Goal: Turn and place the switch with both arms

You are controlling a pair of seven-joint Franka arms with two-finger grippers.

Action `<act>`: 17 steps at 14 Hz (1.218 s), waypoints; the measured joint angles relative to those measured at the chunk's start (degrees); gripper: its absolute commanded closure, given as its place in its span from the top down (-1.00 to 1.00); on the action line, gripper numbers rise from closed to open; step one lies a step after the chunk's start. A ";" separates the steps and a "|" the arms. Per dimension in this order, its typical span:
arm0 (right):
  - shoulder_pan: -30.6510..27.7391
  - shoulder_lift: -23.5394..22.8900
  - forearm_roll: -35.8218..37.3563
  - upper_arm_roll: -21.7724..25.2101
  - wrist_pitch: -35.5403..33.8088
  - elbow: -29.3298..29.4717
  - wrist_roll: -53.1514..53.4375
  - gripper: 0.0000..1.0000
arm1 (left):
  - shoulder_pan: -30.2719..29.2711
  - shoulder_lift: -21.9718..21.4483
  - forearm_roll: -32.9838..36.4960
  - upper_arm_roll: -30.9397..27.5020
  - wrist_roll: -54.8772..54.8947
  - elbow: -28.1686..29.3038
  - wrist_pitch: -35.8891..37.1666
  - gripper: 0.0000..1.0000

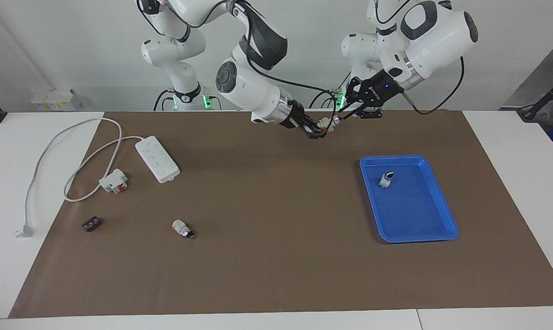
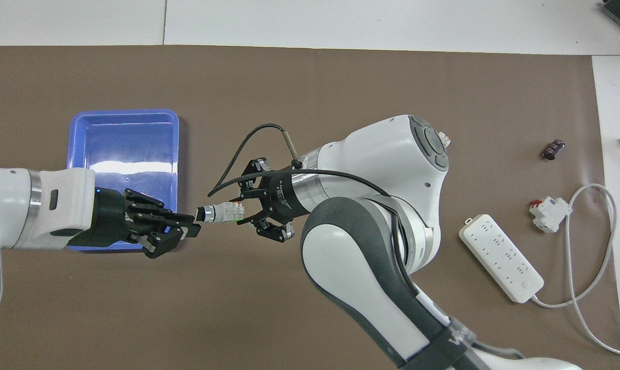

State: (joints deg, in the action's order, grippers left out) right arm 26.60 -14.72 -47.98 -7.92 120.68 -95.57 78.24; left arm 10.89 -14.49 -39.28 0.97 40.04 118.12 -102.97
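The right gripper is clamped on the white body of the switch, holding it level in the air over the brown mat. The left gripper sits just off the switch's black knob end, apparently clear of it; I cannot tell how far apart its fingertips stand. Below it lies the blue tray.

Both arms reach inward and meet tip to tip above the table's middle. The right gripper is clamped on the switch, wrist roughly level. The left gripper points at it, its fingertips seemingly close together, though hard to judge.
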 measured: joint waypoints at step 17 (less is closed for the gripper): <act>-1.39 0.00 0.00 0.21 0.11 0.21 -1.21 -1.00 | 0.04 1.31 -4.74 0.33 0.20 0.17 -5.43 -0.50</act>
State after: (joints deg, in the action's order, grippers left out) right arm 25.21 -14.72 -47.98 -7.71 120.79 -95.37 77.03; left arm 10.93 -13.18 -44.02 1.30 40.24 118.29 -108.41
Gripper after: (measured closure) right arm 0.661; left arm 0.758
